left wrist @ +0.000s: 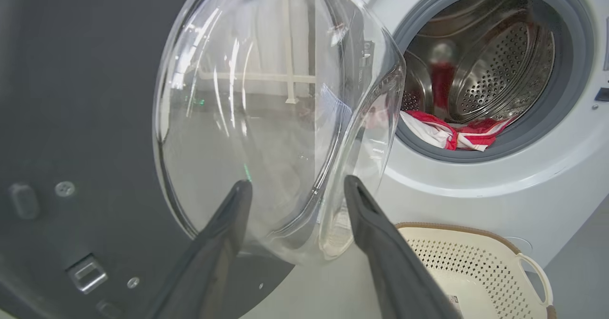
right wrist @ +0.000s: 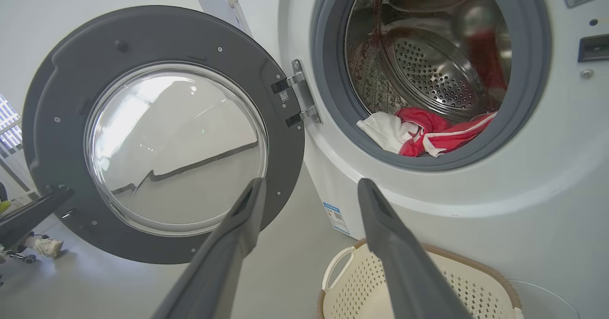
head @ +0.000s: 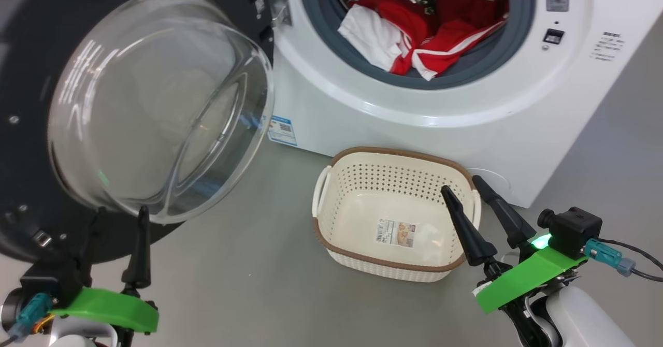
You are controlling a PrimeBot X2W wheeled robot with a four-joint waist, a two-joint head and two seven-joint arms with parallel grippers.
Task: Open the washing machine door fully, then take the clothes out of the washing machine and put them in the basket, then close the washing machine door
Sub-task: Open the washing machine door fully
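Floor (head: 248,285): grey, bearing basket (head: 393,151).
Washing machine (head: 362,114): clothes (head: 414,31) inside.
Basket: paper label (head: 396,233).
Left pincer (head: 118,222), right pincer (head: 461,184): wide, empty.

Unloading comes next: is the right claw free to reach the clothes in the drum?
Probably yes: the door stands swung aside, the right claw is open, nothing blocks the clothes.
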